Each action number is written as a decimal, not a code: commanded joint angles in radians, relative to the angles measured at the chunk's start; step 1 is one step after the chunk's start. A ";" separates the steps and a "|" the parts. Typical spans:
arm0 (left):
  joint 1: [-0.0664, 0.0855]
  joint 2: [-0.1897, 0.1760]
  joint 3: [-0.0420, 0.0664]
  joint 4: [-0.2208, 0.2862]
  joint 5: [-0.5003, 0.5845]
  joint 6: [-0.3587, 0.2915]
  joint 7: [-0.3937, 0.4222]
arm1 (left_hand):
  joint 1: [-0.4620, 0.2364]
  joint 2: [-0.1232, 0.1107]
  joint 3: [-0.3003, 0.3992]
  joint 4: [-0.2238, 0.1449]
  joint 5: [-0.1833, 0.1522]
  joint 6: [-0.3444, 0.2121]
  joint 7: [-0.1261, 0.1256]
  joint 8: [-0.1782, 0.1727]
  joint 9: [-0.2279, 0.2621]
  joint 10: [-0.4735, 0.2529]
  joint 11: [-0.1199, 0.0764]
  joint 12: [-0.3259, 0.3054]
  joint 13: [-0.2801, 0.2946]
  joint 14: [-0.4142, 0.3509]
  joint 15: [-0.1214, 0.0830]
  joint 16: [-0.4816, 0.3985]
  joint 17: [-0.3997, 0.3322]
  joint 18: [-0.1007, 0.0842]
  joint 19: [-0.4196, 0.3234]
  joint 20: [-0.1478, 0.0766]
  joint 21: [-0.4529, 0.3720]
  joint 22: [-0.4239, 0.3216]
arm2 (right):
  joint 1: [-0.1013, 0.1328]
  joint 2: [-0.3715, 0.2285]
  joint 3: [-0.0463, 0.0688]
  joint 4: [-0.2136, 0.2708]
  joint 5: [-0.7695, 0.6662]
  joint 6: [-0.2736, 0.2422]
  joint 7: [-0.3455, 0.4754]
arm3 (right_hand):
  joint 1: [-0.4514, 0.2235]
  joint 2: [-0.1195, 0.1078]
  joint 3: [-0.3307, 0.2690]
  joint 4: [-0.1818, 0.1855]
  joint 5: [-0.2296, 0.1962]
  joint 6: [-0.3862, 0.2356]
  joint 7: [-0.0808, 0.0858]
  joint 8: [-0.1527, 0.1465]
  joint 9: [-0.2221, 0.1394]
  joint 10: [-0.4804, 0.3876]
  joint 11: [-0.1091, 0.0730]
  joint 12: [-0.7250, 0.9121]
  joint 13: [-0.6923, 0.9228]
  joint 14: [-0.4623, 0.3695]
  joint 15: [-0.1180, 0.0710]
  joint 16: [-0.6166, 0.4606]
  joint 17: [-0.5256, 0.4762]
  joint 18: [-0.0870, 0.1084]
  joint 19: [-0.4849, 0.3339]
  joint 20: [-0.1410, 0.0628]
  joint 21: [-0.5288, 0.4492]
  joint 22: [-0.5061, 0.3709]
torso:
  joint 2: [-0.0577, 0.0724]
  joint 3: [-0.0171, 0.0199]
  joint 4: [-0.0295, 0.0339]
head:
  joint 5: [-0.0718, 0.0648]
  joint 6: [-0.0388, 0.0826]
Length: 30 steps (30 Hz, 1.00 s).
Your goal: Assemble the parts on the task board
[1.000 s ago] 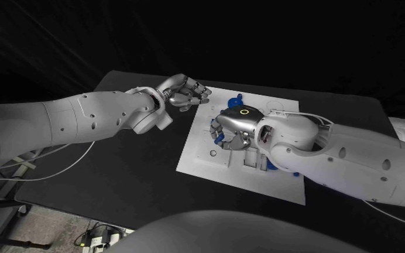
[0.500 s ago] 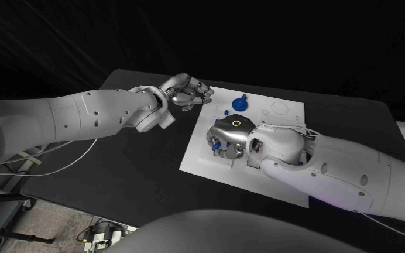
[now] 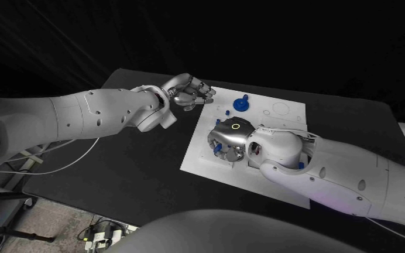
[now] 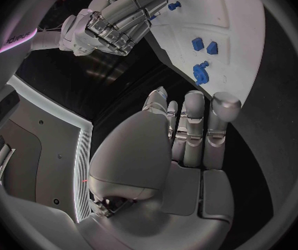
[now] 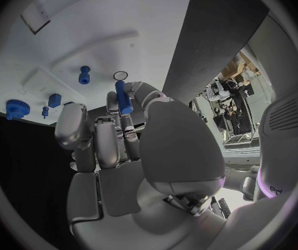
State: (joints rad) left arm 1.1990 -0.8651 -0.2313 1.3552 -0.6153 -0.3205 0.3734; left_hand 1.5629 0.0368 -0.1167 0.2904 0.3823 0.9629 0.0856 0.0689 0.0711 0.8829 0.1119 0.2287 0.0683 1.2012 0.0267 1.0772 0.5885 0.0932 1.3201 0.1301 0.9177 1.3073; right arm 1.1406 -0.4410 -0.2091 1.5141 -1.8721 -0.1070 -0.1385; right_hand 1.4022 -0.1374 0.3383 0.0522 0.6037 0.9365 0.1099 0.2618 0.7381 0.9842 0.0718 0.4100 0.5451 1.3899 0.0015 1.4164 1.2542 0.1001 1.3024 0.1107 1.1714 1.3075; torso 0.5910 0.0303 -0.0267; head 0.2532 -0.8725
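The task board [image 3: 278, 109] lies in the middle of the black table [image 3: 126, 147], a white plate reaching from the near left to the far right; small blue parts are seen on it, a gear-like piece [image 3: 240, 104] with a little peg [image 3: 227, 113] beside it toward the far side, and others by the board's edge in the left wrist view [image 4: 201, 72].

The right hand [image 3: 227, 139] is held low over the board's near-left portion; in the right wrist view a slim blue pin [image 5: 123, 99] is pinched between its fingers [image 5: 114, 108], just above a small ring-shaped hole [image 5: 121, 75] in the board. The left hand [image 3: 190, 93] is held over the table just left of the board's far corner, fingers curled in together with nothing seen between them.

The pin is judged light, stiff and smooth, probably plastic, so slipping or tilting in the pinch is the likely trouble, not breakage; it is best taken by the upper shaft, the lower tip left free for the hole; whether the fit is tight cannot be told.
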 commanded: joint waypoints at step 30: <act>0.000 0.008 0.001 -0.006 -0.006 0.021 -0.006 | 0.006 0.004 -0.006 0.001 0.005 0.000 0.004 -0.003 -0.001 0.001 0.007 0.005 -0.002 -0.009 0.001 -0.003 -0.001 0.020 -0.008 0.000 -0.005 0.112 | -0.005 0.004 0.000 -0.001 -0.010 0.078 -0.034 | -0.008 0.002 0.018 -0.014 -0.010 -0.009 -0.001 -0.021 -0.006 -0.009 -0.002 -0.016 -0.003 -0.005 0.002 -0.010 -0.019 -0.005 -0.008 0.001 -0.019 0.137 | 0.000 -0.0003 0.0001 | 0.011 0.000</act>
State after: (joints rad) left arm 1.1988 -0.8597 -0.2314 1.3483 -0.6201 -0.3157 0.3665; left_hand 1.5629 0.0368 -0.1167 0.2904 0.3823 0.9628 0.0855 0.0689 0.0714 0.8829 0.1119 0.2287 0.0676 1.2008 0.0270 1.0772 0.5885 0.0933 1.3202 0.1301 0.9177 1.3073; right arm 1.1381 -0.4377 -0.2080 1.5130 -1.8629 -0.0512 -0.1564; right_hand 1.4011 -0.1387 0.3509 0.0397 0.5978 0.9359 0.1094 0.2453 0.7336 0.9771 0.0715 0.4003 0.5424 1.3898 0.0015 1.4123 1.2362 0.1001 1.3023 0.1108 1.1576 1.3073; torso 0.5909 0.0303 -0.0263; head 0.2645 -0.8725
